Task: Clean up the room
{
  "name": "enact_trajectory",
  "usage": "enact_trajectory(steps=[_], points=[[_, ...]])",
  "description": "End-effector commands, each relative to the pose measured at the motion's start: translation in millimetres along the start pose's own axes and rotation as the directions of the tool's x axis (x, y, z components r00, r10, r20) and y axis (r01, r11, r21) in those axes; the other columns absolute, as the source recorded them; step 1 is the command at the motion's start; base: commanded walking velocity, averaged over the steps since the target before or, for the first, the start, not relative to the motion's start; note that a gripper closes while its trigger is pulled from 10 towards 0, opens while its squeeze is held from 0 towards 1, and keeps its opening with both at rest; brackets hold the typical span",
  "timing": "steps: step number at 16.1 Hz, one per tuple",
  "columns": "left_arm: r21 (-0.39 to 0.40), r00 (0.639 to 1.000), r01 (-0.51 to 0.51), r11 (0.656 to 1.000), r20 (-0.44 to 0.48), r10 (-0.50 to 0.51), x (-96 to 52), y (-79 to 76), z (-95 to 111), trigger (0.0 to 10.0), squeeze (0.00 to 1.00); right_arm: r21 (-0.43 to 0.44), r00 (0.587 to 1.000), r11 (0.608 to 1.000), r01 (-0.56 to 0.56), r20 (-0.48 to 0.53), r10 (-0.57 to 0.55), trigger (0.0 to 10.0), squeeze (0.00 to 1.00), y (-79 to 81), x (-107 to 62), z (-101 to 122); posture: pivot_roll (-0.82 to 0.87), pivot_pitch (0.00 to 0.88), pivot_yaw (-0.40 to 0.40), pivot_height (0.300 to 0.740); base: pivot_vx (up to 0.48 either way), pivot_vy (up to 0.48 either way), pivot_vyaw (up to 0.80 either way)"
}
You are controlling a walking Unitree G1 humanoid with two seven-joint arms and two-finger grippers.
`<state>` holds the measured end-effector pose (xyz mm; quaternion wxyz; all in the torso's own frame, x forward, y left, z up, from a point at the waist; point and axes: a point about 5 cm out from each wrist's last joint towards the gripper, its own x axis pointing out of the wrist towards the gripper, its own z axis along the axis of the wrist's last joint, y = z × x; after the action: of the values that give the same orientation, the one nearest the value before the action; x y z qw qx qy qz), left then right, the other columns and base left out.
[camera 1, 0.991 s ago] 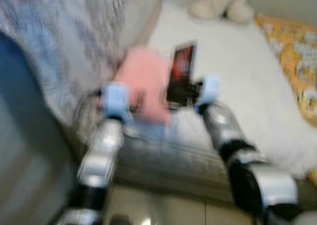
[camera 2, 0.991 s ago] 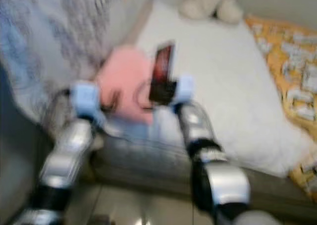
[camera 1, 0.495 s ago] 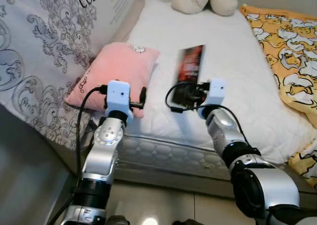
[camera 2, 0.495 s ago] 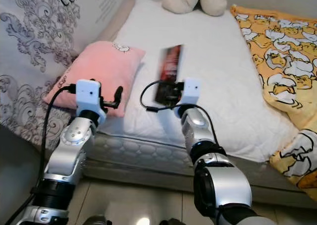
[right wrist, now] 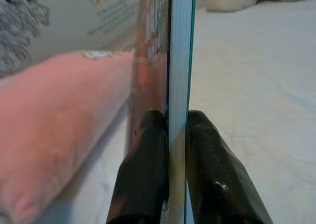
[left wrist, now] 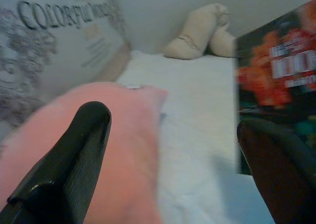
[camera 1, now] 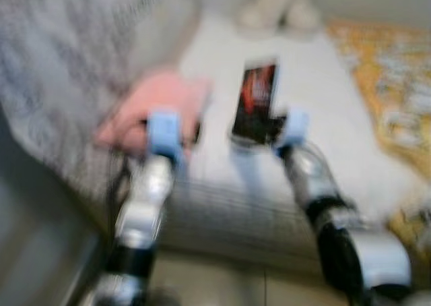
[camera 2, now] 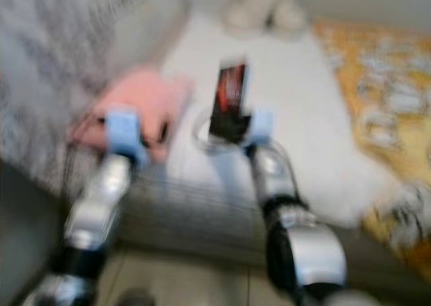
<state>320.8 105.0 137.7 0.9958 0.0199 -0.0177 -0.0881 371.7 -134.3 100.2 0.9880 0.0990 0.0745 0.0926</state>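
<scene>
You're looking at a white mattress (right wrist: 256, 76) with a pink pillow (left wrist: 123, 135) at its near left corner, a cream plush toy (left wrist: 197, 34) at the far end and a yellow patterned blanket (camera 1: 390, 83) along the right; the head views are blurred. Your right gripper (right wrist: 170, 123) is pinched tight on the lower edge of a thin book (camera 1: 256, 104), holding it upright over the mattress just beside the pillow. Your left gripper (left wrist: 173, 125) hovers at the pillow's near edge, fingers (left wrist: 79, 150) spread wide with nothing between them.
</scene>
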Motion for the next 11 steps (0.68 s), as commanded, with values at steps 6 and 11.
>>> enact_trajectory(steps=[6,11], points=[[0.007,0.999,-0.031,0.999,0.006,0.031,2.8,8.9,3.0,10.0,0.00,-0.006,0.997,0.999,-0.034,0.065,0.034,0.0,0.00,10.5,6.7,17.4,0.15,0.000,-0.049,0.740,0.460,0.000,0.00],[-0.001,0.999,-0.044,0.999,0.007,0.044,0.3,11.8,2.8,10.0,0.00,-0.004,0.996,0.998,-0.057,0.065,0.057,0.0,0.00,18.1,9.1,19.4,0.16,0.000,-0.054,0.740,0.439,0.000,0.00]])
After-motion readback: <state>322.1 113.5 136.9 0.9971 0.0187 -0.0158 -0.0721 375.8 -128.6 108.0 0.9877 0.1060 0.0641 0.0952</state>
